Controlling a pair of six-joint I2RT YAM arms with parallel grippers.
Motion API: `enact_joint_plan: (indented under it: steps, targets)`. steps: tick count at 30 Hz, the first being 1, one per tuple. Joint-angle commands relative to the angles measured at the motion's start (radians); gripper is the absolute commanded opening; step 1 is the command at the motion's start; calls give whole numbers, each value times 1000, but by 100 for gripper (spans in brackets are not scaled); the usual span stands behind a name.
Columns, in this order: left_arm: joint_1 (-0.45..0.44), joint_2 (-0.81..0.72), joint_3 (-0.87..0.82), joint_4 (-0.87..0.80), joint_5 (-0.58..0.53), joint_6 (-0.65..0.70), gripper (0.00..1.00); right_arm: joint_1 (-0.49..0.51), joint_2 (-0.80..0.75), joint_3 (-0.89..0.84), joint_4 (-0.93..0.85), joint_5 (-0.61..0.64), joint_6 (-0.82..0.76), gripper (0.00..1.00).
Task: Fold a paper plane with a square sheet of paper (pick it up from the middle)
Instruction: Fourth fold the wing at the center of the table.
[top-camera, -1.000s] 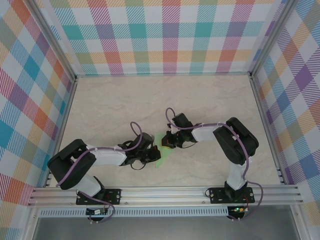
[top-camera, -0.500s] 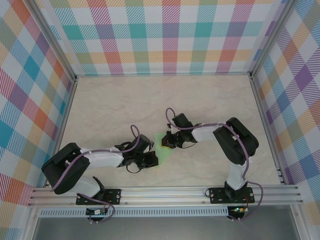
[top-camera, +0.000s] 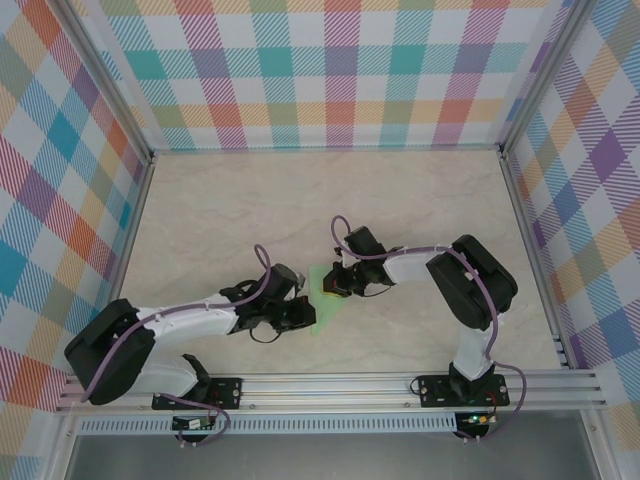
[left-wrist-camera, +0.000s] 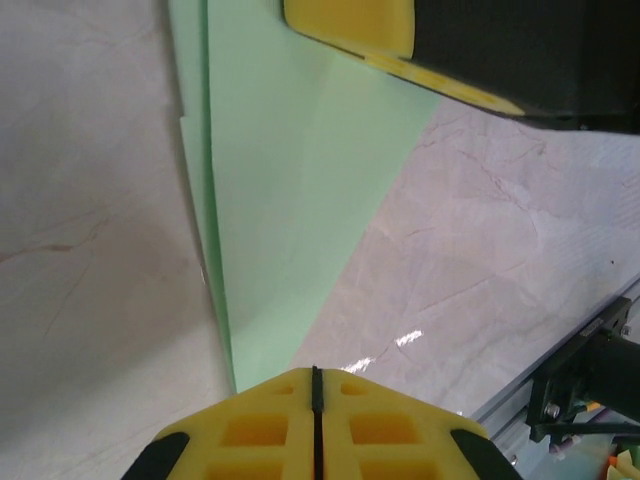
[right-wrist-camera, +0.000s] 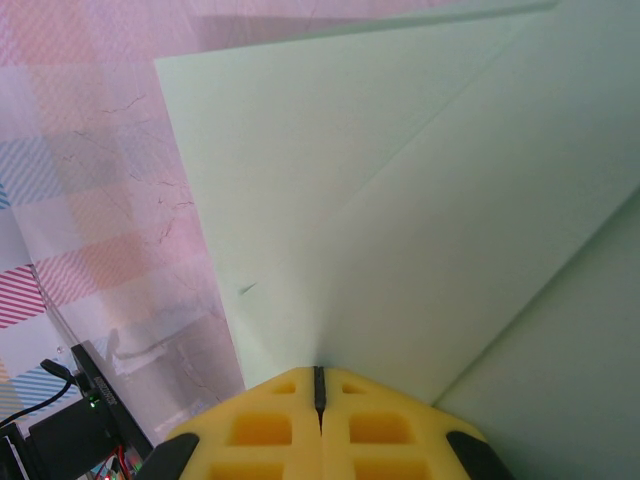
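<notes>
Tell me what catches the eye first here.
A pale green folded paper lies on the marbled table, mid-front, tapering to a sharp tip. Both arms meet over it: the shut yellow left fingers sit at its tip, the shut right fingers at its wider end. Bright plaid walls ring the scene.

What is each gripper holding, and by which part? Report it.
Nothing looks gripped. Both grippers are shut. The left gripper sits at the narrow tip of the folded paper, and the right gripper presses on its wider part.
</notes>
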Motion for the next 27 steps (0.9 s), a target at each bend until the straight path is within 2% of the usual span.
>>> enact_joint_plan:
  steps: [1, 11, 22, 27]
  targets:
    - [-6, 83, 38, 74, 38, -19, 8, 2, 59, -20, -113, 115, -18, 2]
    - [-18, 161, -17, 10, 80, -6, 8, 2, 66, 0, -145, 124, -35, 2]
    - [-25, 102, -66, -102, 138, 44, 8, 2, 59, 3, -176, 149, -40, 2]
    - [-25, 71, -69, -171, 124, 62, 8, 2, 55, 1, -176, 150, -36, 2]
